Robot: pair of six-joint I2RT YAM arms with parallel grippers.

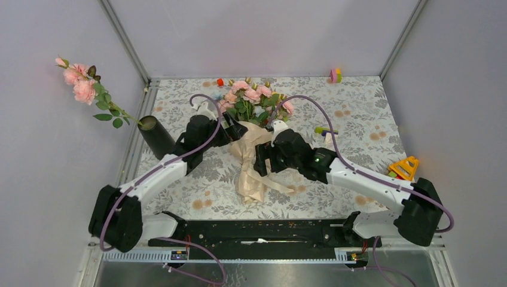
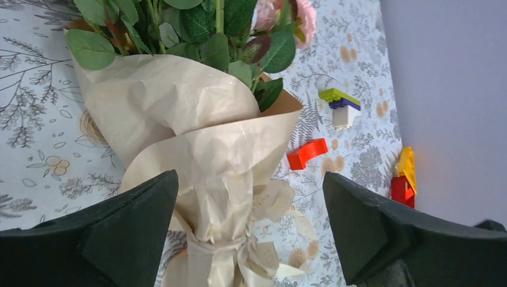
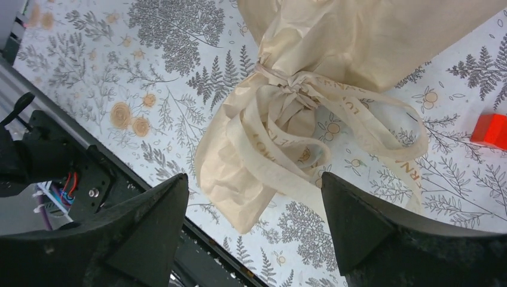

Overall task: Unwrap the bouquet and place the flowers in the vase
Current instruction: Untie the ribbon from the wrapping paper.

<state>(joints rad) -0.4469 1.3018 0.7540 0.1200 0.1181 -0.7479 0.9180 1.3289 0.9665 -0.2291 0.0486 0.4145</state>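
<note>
The bouquet (image 1: 250,152) lies mid-table, its flowers (image 1: 251,98) pointing to the far side and its beige paper tail (image 1: 251,182) toward the arms. The cream ribbon (image 2: 218,246) is still knotted round the paper neck, with loops (image 3: 365,134) trailing on the cloth. My left gripper (image 1: 238,131) (image 2: 250,175) hangs open over the paper cone (image 2: 197,131), fingers either side, not touching it. My right gripper (image 1: 262,161) (image 3: 254,176) is open above the tail end (image 3: 236,179). The black vase (image 1: 156,136) stands at the left and holds one pink rose stem (image 1: 81,84) leaning left.
Toy blocks lie around: a red one (image 2: 307,153), a green-purple-white stack (image 2: 341,104), a yellow-red piece (image 1: 405,168) at the right edge, and a small one (image 1: 335,75) by the back wall. Enclosure walls close three sides. The black base rail (image 1: 257,230) runs along the near edge.
</note>
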